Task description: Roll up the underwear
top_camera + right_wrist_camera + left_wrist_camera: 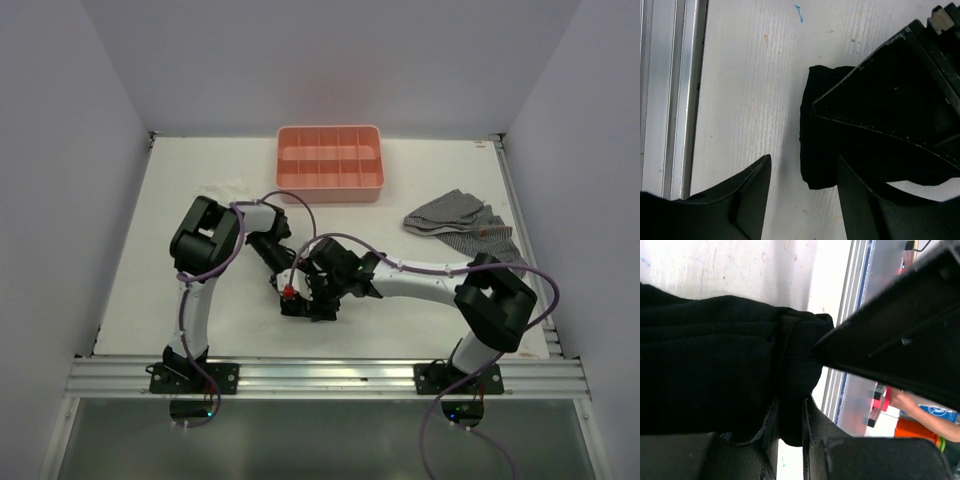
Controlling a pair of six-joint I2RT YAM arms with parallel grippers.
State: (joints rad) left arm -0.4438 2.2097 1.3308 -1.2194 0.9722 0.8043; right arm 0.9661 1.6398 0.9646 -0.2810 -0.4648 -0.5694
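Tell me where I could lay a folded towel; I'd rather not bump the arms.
Bare table: between the right arm and the front rail, and along the left wall beside the left arm. The strip between the pink tray and grey checked cloth is narrower. Centre is crowded: left gripper and right gripper meet at the underwear.

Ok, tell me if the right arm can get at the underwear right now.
Probably yes: the right gripper hangs with jaws open around a free end of the underwear; the left gripper pinches only another part.
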